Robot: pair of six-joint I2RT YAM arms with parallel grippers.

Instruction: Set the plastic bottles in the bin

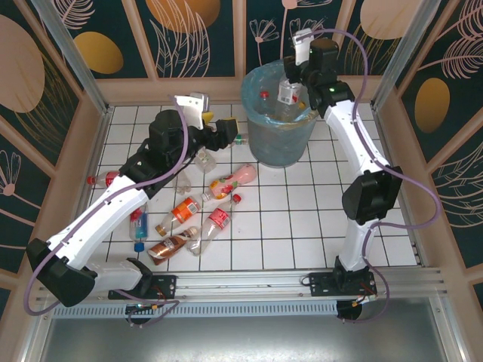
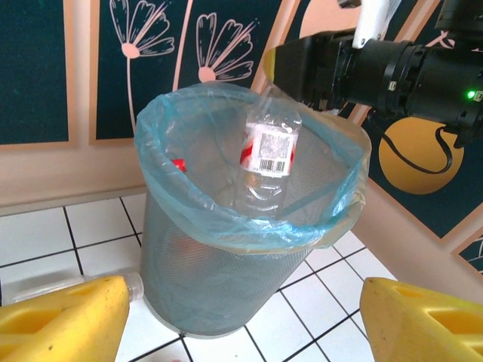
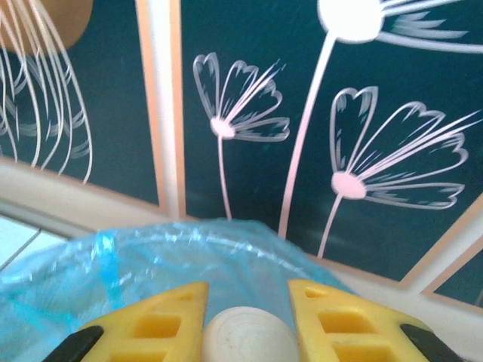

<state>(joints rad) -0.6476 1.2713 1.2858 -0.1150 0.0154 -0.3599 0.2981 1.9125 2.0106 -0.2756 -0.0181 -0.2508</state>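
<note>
The right gripper (image 3: 247, 302) pinches 1 bottle (image 2: 266, 158) by its cap over the bin (image 2: 219, 279), left gripper (image 2: 245, 320) spread nearby; released tilted, the bottle may snag the bag (image 2: 189, 121) and lodge.

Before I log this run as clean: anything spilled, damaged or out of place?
Nothing spilled or damaged. Loose bottles lie scattered on the tiles beside the bin; one bottle hangs in the right end effector inside the bin's mouth, not yet dropped.
</note>
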